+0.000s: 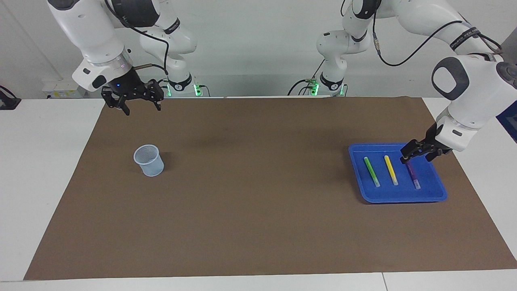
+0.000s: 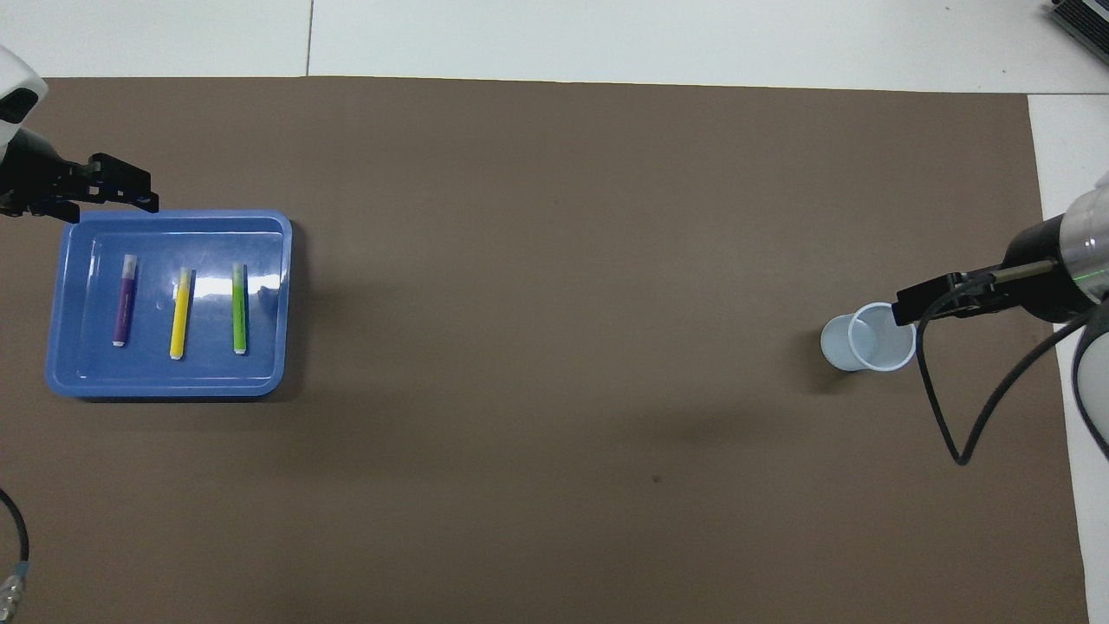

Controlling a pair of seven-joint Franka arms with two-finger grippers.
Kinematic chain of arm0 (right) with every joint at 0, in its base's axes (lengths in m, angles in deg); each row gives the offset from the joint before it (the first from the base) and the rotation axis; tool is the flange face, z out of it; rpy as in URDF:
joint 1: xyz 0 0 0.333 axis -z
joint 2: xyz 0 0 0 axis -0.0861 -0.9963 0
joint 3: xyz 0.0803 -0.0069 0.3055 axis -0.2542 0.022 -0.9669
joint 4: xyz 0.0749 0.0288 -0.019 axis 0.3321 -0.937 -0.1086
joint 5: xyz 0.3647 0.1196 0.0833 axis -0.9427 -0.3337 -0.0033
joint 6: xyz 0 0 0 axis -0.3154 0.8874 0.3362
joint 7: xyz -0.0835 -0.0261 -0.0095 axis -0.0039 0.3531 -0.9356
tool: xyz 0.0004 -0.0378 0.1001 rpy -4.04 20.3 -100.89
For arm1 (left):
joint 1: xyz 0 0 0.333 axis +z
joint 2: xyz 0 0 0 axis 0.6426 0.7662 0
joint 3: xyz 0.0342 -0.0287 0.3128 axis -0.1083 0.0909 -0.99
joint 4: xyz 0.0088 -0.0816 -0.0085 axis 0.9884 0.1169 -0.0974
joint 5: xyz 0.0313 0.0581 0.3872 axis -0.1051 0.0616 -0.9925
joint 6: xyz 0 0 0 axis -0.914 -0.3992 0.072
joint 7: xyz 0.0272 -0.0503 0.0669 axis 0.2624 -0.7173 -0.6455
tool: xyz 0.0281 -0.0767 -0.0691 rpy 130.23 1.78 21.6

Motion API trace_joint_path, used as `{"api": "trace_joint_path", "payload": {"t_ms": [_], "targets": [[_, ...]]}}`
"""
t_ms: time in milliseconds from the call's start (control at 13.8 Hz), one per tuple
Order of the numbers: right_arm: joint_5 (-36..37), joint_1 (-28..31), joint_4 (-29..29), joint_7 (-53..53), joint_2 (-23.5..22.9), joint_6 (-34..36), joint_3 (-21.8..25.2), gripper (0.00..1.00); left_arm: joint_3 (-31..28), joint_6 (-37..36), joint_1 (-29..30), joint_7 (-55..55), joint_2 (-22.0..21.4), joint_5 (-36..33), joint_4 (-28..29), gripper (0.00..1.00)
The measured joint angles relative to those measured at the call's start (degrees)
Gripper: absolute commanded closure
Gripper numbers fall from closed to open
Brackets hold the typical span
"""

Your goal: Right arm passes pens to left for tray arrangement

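Three pens [image 1: 391,170] lie in the tray [image 1: 428,195]; left claw [image 1: 416,155] open above.

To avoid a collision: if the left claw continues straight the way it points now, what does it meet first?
Probably the purple pen in the tray: the open left claw points down over that pen's end farther from the robots.
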Motion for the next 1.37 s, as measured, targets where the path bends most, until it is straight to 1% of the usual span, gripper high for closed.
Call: {"api": "trace_joint_path", "payload": {"t_ms": [217, 722, 1372], "targets": [[0.0, 0.0, 0.0, 0.0, 0.0, 0.0, 0.0, 0.00, 0.1, -2.5, -0.6, -0.7, -1.5, -0.4, -1.1, 0.00], [0.0, 0.0, 0.0, 0.0, 0.0, 0.0, 0.0, 0.00, 0.3, -8.8, -4.5, -2.5, -8.6, -2.6, -1.4, 0.00], [0.0, 0.0, 0.0, 0.0, 0.0, 0.0, 0.0, 0.00, 0.4, -14.9, -5.4, -2.5, -12.7, -3.0, -1.4, 0.00]]}}
